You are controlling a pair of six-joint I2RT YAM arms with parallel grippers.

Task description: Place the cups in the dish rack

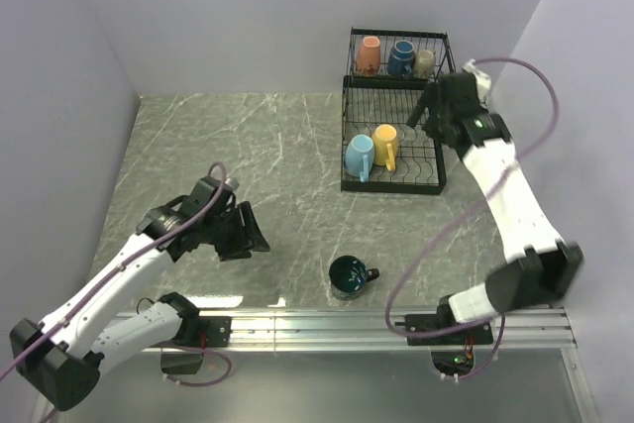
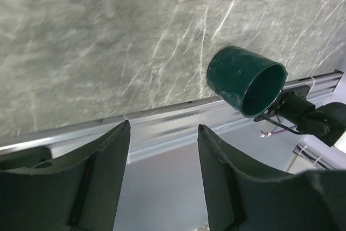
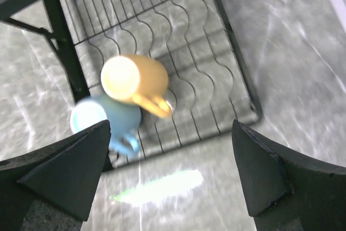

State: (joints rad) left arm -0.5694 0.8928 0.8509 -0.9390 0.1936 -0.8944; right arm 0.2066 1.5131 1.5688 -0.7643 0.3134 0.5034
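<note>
The left pincer point(image 2: 163, 129) and right pincer point(image 3: 171, 128) both gape empty. The teal mug point(image 1: 349, 274) seemingly hugs the counter point(image 1: 248, 146) edge; a glancing approach could knock it off.

White link shells, black joint housings on left arm point(image 1: 109, 289) and right arm point(image 1: 515, 205). Purple cable point(image 1: 540, 106) looped loosely along each. On left tool point(image 2: 163, 128) and right tool point(image 3: 172, 128): paired matte black wedge fingers, tapering tipward.
</note>
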